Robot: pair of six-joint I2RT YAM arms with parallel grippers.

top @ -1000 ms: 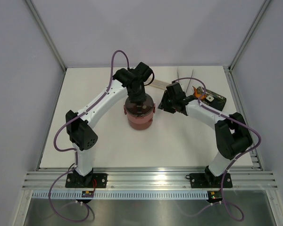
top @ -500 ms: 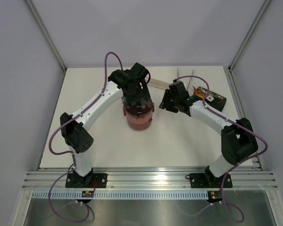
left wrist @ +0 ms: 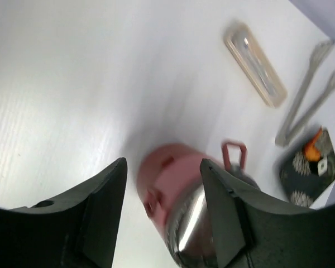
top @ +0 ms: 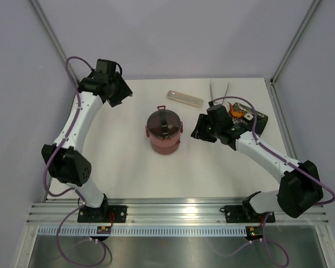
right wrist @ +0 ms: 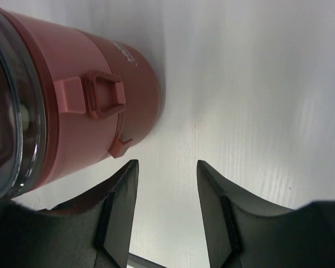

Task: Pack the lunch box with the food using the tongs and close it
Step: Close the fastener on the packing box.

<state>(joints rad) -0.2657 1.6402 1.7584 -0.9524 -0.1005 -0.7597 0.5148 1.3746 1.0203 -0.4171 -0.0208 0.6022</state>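
Note:
The lunch box (top: 163, 132) stands mid-table as a maroon stack with its grey lid on top; a red latch sticks up at its back edge. Far back on the left my left gripper (top: 121, 95) hangs open and empty, well clear of the box, which blurs between its fingers in the left wrist view (left wrist: 176, 187). Just right of the box my right gripper (top: 199, 128) is open and empty, its jaws over bare table beside the box wall (right wrist: 72, 106). The silver tongs (top: 219, 92) lie at the back right. The orange food (top: 236, 113) sits on the black tray (top: 257, 118).
A pale beige cutlery case (top: 185, 98) lies behind the lunch box. The tongs (left wrist: 307, 95), tray (left wrist: 310, 167) and case (left wrist: 255, 64) also show in the left wrist view. Grey walls enclose the table on three sides; an aluminium rail runs along the near edge.
My left gripper has let go of the lunch box top and swung back to the far left corner. The right arm has drawn slightly towards the near right.

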